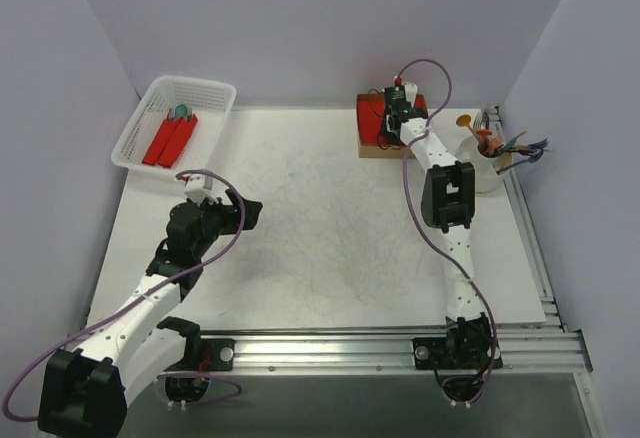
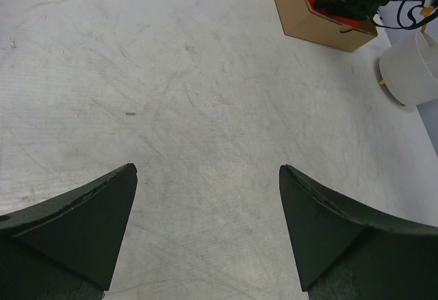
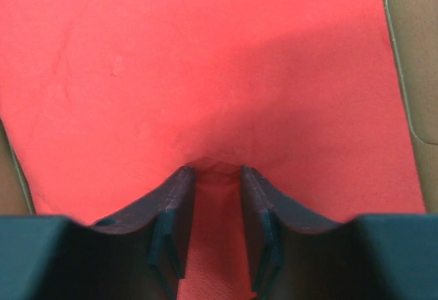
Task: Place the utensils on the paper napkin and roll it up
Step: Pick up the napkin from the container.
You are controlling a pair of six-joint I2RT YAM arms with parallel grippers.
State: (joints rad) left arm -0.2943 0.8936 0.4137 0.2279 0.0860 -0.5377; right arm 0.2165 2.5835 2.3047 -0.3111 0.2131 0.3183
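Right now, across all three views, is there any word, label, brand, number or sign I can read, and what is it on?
None can be read.
The cardboard box, white cup, white basket and top red napkin show no print.
Any marking on the right arm is too small to tell.

You see paper napkin (image 3: 205, 74) bright red, plain; cardboard (image 3: 410, 53) at edges brown; your right gripper (image 3: 217, 172) dark blue-black; table (image 2: 205, 74) off-white, grey scuffs; basket (image 1: 195, 83) white lattice, rolls (image 1: 168, 141) inside red; cup (image 1: 485, 173) white; utensils (image 1: 490, 143) orange, teal, blue; cables (image 1: 425, 61) purple
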